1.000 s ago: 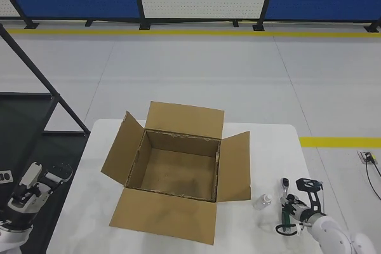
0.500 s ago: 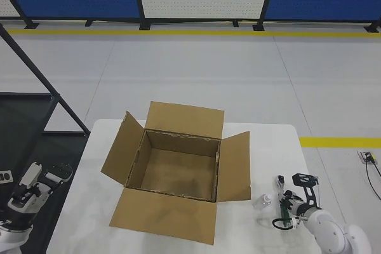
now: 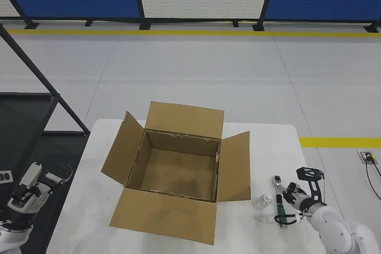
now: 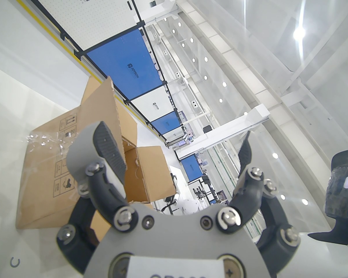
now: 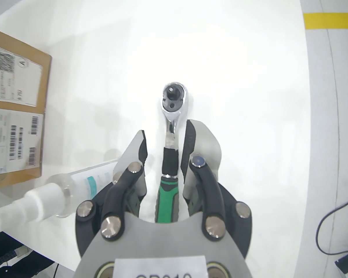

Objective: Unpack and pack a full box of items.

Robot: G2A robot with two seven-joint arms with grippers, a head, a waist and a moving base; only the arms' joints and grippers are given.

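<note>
The right pincer (image 5: 166,130) straddles the wrench (image 5: 168,160) released, the gaps either side plain from its wrist view but too small to tell from above.

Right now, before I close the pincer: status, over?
Right pincer open, straddling the ratchet wrench, not clamped. Left pincer open, clear of the box. Spray bottle close beside the wrench handle, may get nudged.
</note>
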